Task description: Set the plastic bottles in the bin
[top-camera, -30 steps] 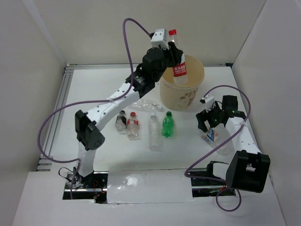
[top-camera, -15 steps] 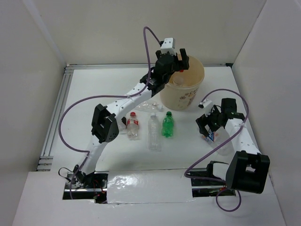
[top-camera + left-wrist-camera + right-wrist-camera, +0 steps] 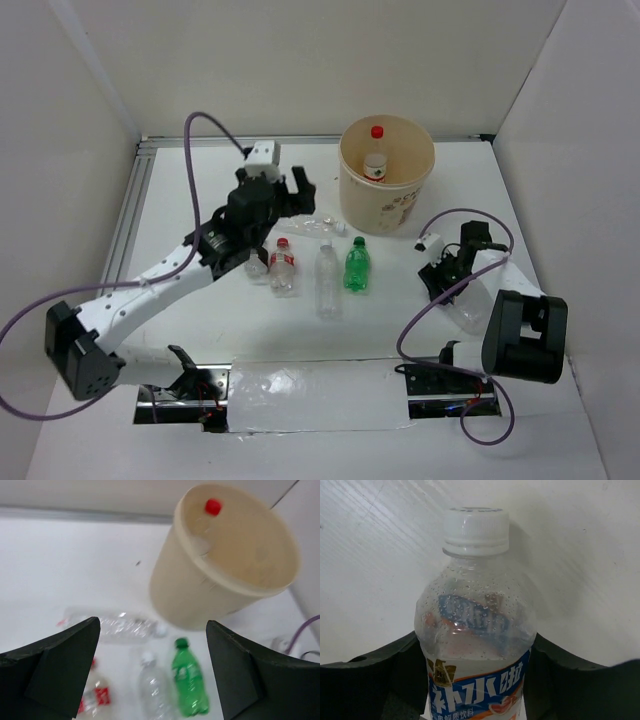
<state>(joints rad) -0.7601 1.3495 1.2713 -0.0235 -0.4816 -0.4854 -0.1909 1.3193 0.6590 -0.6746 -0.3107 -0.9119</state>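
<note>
The beige bin [image 3: 388,203] [image 3: 195,595] stands at the back right, and a red-capped bottle [image 3: 376,160] [image 3: 212,507] sits inside it. My left gripper [image 3: 283,192] [image 3: 152,625] hangs open and empty above the bottles on the table. Below it are a green bottle [image 3: 356,264] [image 3: 191,682], a clear white-capped bottle [image 3: 327,282] [image 3: 152,690], a red-labelled bottle [image 3: 283,266] [image 3: 98,696] and a clear bottle lying flat [image 3: 313,225] [image 3: 120,627]. A dark bottle [image 3: 257,266] shows partly under the left arm. My right gripper [image 3: 442,276] [image 3: 477,680] is closing on the blue-labelled, white-capped bottle [image 3: 468,303] [image 3: 477,625], one finger on each side.
White walls close in the table on the left, right and back. A metal rail [image 3: 125,245] runs along the left edge. Purple cables loop over both arms.
My left gripper let the red-labelled bottle drop into the bin, opened, and swung back left over the table. My right gripper lowered around the blue-labelled bottle and began closing on it.
</note>
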